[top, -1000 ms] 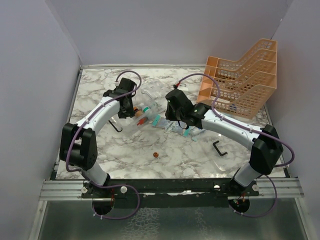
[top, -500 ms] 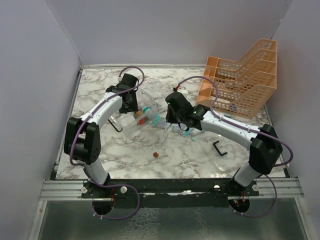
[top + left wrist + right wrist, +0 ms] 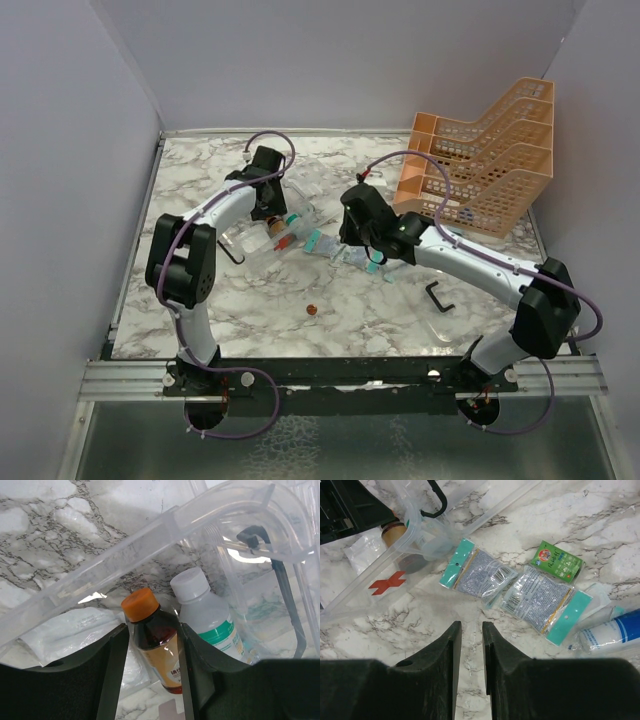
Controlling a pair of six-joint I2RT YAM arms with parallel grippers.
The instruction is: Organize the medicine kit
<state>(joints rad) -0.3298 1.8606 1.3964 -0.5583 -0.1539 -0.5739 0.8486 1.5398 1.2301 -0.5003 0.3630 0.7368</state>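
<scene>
The medicine kit (image 3: pixel 250 243) is a clear box lying open left of centre, with a red cross (image 3: pixel 386 583) on it and a black handle (image 3: pixel 285 590). My left gripper (image 3: pixel 270 212) reaches into it. Its fingers (image 3: pixel 114 660) are part open around a brown bottle (image 3: pixel 156 640) with an orange cap, next to a white-capped bottle (image 3: pixel 207 612). My right gripper (image 3: pixel 353 238) hovers over bare marble, its jaws almost together and empty (image 3: pixel 471 625). Two teal-edged sachets (image 3: pixel 479 575) (image 3: pixel 540 597), a green sachet (image 3: pixel 558 562) and a blue tube (image 3: pixel 615 632) lie loose just beyond it.
An orange mesh tiered rack (image 3: pixel 480 160) stands at the back right. A loose black handle (image 3: pixel 438 297) and a clear plastic piece (image 3: pixel 450 325) lie at the front right. A small brown thing (image 3: pixel 311 310) lies near the front centre. White walls close in on the table.
My left gripper has moved right and farther back to the bottles in the kit. My right gripper has shifted slightly right over the sachets.
</scene>
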